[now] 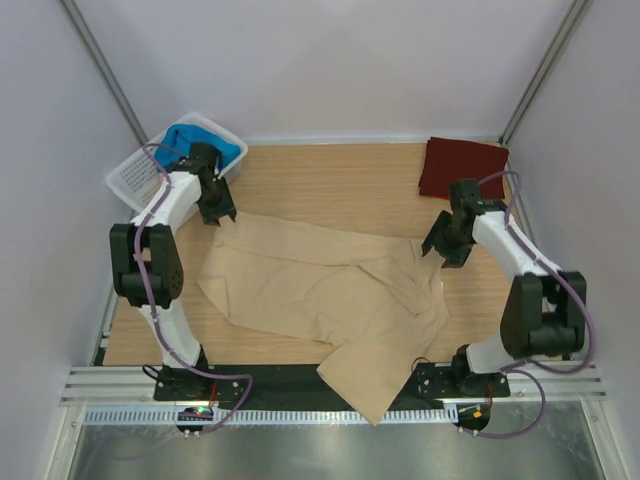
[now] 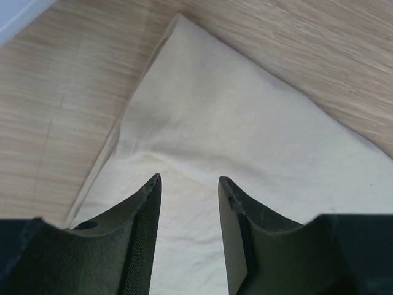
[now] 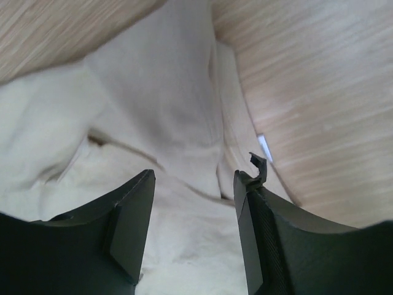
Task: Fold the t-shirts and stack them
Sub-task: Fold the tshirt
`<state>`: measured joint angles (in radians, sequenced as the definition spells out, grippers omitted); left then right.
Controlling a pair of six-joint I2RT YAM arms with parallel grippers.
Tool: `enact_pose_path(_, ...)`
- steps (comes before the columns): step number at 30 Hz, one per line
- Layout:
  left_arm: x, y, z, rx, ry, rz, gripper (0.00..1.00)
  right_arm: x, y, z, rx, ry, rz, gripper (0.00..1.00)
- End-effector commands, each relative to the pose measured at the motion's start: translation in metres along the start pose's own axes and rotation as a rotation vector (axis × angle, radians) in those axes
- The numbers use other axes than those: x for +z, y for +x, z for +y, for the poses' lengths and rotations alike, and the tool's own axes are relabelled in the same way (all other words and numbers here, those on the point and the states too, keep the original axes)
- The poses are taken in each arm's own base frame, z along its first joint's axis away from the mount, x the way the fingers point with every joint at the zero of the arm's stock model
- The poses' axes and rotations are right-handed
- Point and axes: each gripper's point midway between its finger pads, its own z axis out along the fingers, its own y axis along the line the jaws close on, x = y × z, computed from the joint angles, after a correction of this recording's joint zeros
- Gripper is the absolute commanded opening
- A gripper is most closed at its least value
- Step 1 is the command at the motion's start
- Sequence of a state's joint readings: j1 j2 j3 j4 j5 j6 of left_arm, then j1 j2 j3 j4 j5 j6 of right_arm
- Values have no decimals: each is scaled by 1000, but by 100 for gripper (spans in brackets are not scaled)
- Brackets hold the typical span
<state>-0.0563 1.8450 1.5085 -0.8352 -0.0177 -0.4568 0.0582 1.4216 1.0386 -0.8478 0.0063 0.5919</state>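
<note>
Holding blue t-shirt [image 1: 226, 150]: white basket [image 1: 127, 180]; left fingers [image 2: 132, 239], right fingers [image 3: 130, 233] parted, empty, above tan t-shirt [image 1: 320, 290].

Bright, even light, soft shadows (right wrist view slightly blurred).

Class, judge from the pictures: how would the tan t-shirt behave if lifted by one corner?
Probably floppy: the tan t-shirt lies creased, one end trailing off the table. Likely light, since its folds lie flat. Pushed, it would probably bunch rather than slide.

No text, label or number can be read anywhere (all views checked).
</note>
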Motion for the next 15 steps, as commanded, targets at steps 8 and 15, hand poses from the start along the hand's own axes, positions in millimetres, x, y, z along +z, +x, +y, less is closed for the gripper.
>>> enact_pose_path(8,52,2,-29,-27,92,135,34,34,-82,14,34,19,-100,60)
enact_pose_path(15,69,14,-16,-40,26,181,32,41,-99,13,11,26,-98,50)
